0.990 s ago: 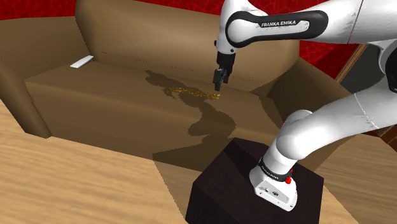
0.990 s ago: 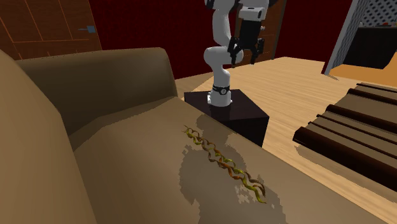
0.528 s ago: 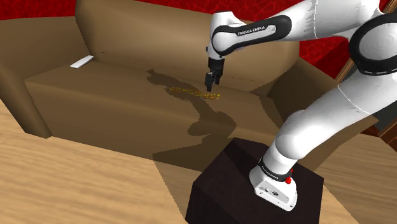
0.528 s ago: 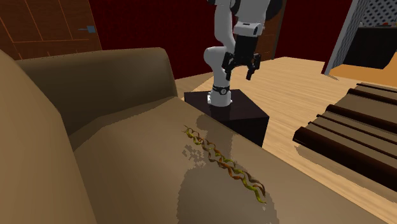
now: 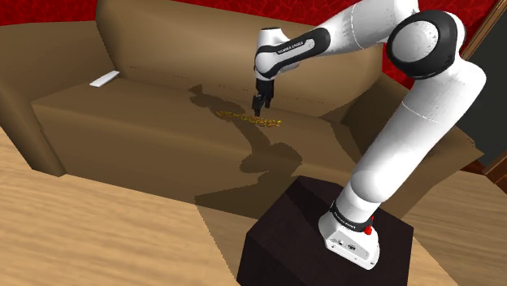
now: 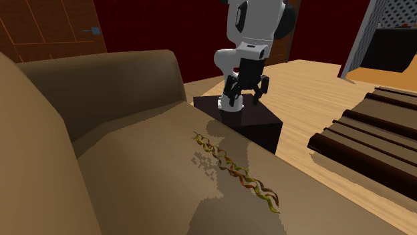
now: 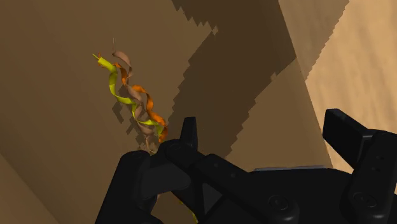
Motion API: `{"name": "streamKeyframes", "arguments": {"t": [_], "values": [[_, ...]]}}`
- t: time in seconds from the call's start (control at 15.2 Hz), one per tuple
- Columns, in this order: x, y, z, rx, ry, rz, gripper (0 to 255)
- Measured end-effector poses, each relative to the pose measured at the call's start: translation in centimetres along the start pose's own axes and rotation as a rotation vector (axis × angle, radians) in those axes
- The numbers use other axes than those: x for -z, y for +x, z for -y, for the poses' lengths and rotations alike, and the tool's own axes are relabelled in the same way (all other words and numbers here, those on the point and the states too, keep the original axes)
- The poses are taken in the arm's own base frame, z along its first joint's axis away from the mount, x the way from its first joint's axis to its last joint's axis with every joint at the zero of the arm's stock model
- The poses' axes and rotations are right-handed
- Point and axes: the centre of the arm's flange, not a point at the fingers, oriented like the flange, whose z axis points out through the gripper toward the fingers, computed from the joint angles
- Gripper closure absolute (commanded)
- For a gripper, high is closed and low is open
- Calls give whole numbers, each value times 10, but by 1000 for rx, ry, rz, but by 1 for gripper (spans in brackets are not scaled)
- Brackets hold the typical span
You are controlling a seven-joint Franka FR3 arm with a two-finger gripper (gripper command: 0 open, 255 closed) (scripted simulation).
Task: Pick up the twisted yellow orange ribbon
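Note:
The twisted ribbon, yellow, orange and brown, lies flat on the brown sofa seat. My black gripper hangs just above its middle, pointing down, apart from it. In the second exterior view the ribbon runs along the seat's front part, and the gripper shows with its fingers spread and nothing between them. In the wrist view the ribbon stretches away beyond one fingertip, and its near end is hidden behind the hand.
A small white flat object lies at the seat's back left corner. The sofa's backrest and armrests enclose the seat. My dark stand sits on the wooden floor before the sofa. Dark slatted furniture stands at the second exterior view's right.
The arm has stretched further out, carrying the open gripper down and toward the shoulder view's left, from beside the ribbon's end to over its middle. The ribbon has not moved.

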Motion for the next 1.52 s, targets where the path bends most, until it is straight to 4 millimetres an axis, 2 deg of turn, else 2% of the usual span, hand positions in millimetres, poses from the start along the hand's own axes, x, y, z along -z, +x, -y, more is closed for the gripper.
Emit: {"name": "streamKeyframes", "arguments": {"t": [0.53,0.86,1.06,1.45,1.52], "values": [[-60,69,-53,3,-13,-10,0],[-90,113,-86,5,-21,-16,0],[-107,125,-93,6,-23,-18,0],[-137,129,-93,6,-23,-18,0],[-139,129,-92,6,-23,-18,255]]}}
